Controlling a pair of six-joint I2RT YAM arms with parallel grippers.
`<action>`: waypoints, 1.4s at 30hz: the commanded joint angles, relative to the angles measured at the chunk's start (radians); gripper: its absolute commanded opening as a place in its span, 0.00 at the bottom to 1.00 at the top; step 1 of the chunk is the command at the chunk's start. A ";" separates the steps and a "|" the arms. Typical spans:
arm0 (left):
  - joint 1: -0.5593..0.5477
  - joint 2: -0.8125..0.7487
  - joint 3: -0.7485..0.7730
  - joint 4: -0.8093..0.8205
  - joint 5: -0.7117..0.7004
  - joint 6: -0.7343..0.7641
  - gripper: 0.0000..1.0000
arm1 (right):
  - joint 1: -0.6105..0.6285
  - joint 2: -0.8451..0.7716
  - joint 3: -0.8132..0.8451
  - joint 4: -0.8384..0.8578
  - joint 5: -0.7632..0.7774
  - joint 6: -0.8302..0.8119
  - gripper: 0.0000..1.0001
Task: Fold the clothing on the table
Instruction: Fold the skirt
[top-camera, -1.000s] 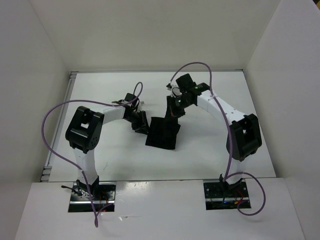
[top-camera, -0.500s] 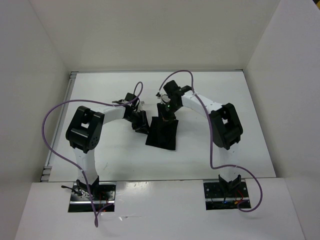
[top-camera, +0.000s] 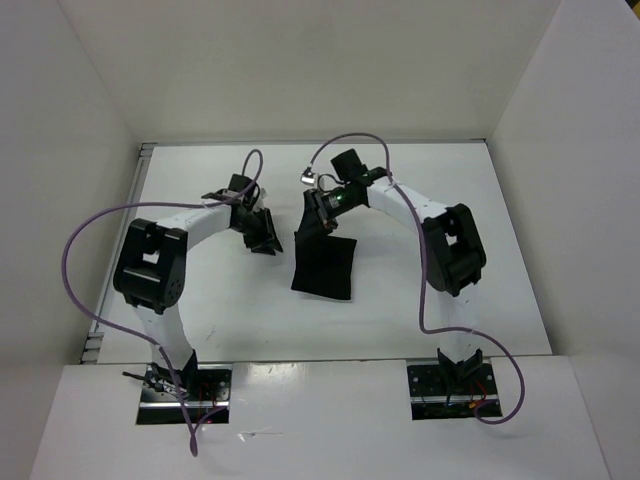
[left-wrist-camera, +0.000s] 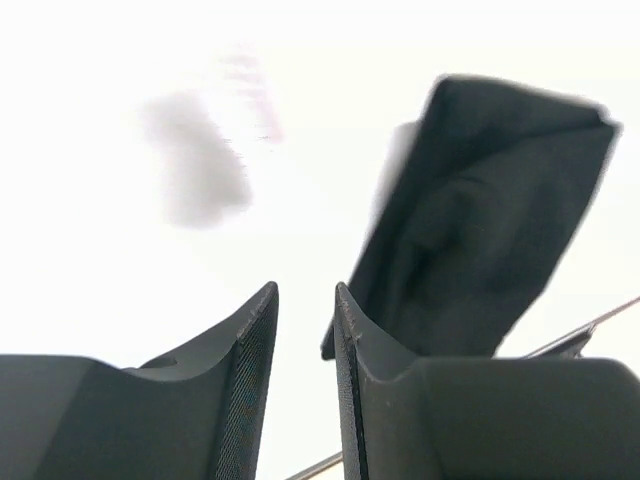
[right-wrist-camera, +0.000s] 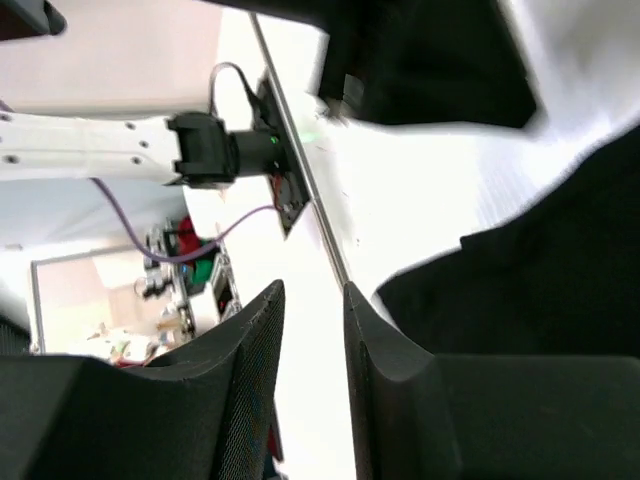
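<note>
The black clothing (top-camera: 326, 268) lies folded in a compact rectangle on the white table (top-camera: 200, 180), near its middle. My right gripper (top-camera: 313, 222) hovers at the clothing's far left corner, jaws apart. In the right wrist view only the table shows in the right gripper's (right-wrist-camera: 313, 292) gap, and the clothing (right-wrist-camera: 545, 290) lies just to the right of its fingers. My left gripper (top-camera: 267, 240) stands to the left of the clothing, apart from it. In the left wrist view, nothing lies in the left gripper's (left-wrist-camera: 305, 292) gap and the clothing (left-wrist-camera: 480, 230) sits ahead to the right.
White walls (top-camera: 90, 120) close the table in on the left, back and right. Purple cables (top-camera: 85, 235) loop off both arms. The arm bases (top-camera: 185, 385) sit at the near edge.
My right gripper swung left over the clothing's far edge, then opened and let the fabric go. My left arm pulled away to the left, off the clothing.
</note>
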 joint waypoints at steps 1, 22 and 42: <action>0.011 -0.138 0.086 -0.086 -0.087 0.045 0.36 | -0.092 -0.139 0.017 0.037 -0.036 0.011 0.35; -0.103 -0.025 -0.073 0.110 0.448 0.118 0.36 | -0.199 -0.272 -0.237 -0.030 0.554 0.114 0.27; -0.103 -0.304 -0.024 0.146 0.329 0.028 0.46 | -0.267 -0.639 -0.328 -0.038 0.616 0.101 0.40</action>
